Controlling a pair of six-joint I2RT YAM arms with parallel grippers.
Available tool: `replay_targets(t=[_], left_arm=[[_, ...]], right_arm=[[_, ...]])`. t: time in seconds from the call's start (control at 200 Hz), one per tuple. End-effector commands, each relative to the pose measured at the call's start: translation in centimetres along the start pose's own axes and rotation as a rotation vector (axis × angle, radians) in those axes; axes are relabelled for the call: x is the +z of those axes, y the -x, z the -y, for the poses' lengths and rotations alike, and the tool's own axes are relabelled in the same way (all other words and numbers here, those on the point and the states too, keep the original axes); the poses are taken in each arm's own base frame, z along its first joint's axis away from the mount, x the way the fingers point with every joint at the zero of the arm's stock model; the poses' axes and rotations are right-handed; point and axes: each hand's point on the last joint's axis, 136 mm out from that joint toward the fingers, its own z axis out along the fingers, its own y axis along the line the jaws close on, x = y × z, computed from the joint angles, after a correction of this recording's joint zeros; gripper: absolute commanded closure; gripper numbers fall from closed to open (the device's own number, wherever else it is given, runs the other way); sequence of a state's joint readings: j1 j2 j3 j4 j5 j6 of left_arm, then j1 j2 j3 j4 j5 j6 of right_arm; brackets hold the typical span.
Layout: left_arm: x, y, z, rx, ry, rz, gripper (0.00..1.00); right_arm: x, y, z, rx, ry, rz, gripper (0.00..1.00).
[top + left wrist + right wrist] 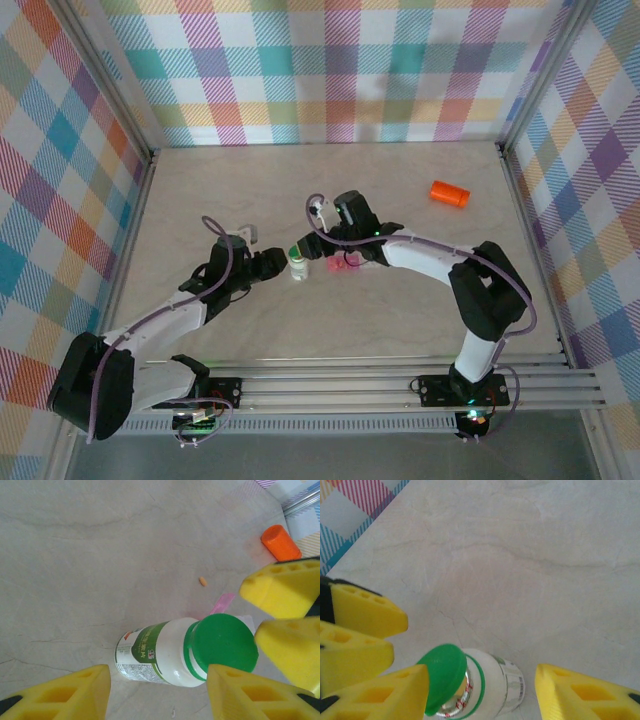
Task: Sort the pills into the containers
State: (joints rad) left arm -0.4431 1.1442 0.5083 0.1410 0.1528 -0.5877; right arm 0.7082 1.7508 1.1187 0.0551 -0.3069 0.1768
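White with a green cap [296, 253], the bottle [298, 270] stands upright on the bench [200, 190]. From above you have the left gripper [274, 263] on one side of it and the right gripper [316, 254] on the other, likely so one can steady it while the other works the green cap. The pink tube [346, 264] lies just beside the bottle and the orange vial [449, 194] well apart from it. Your left wrist view puts the left jaws apart astride the bottle, with a loose pill [202, 581] beyond it, near the pink tube. Your right wrist view has those jaws apart around the bottle too, and the green cap looks tipped on the neck. Whether either pair actually pinches the bottle, you cannot tell.
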Motion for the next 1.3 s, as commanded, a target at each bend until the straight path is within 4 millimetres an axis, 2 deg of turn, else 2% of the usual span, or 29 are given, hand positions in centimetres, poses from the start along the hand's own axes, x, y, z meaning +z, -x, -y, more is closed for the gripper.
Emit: replay_targets(t=[0.0,0.185,0.345,0.59,0.855,1.07,1.295], left_arm=[[0.2,0.2,0.2,-0.019,-0.035,0.015,0.47],[0.7,-0.3,-0.1,-0.034,-0.04,0.003,0.49],[1.1,-1.2,-0.3,-0.043,-0.052,-0.027,0.52],[0.5,-1.5,-0.9,-0.035,-0.026,-0.02,0.54],[-1.5,-0.7,-1.7,-0.004,0.039,0.036,0.54],[-2.4,-0.5,-2.1,0.004,0.056,0.063,0.54],[-2.8,-0.6,-2.2,0.009,0.055,0.071,0.54]], right_arm=[[0.7,-0.8,-1.0,-0.011,0.071,0.016,0.42],[1.5,-2.3,-0.7,-0.039,0.082,0.004,0.42],[1.5,-2.7,-0.4,-0.093,0.075,0.055,0.41],[0.6,-0.3,-0.6,-0.103,0.034,0.143,0.38],[0.0,1.9,-1.8,-0.125,0.027,0.199,0.36],[1.6,1.7,-1.0,-0.148,0.004,0.18,0.35],[3.3,-0.2,-0.6,-0.195,0.02,0.159,0.38]])
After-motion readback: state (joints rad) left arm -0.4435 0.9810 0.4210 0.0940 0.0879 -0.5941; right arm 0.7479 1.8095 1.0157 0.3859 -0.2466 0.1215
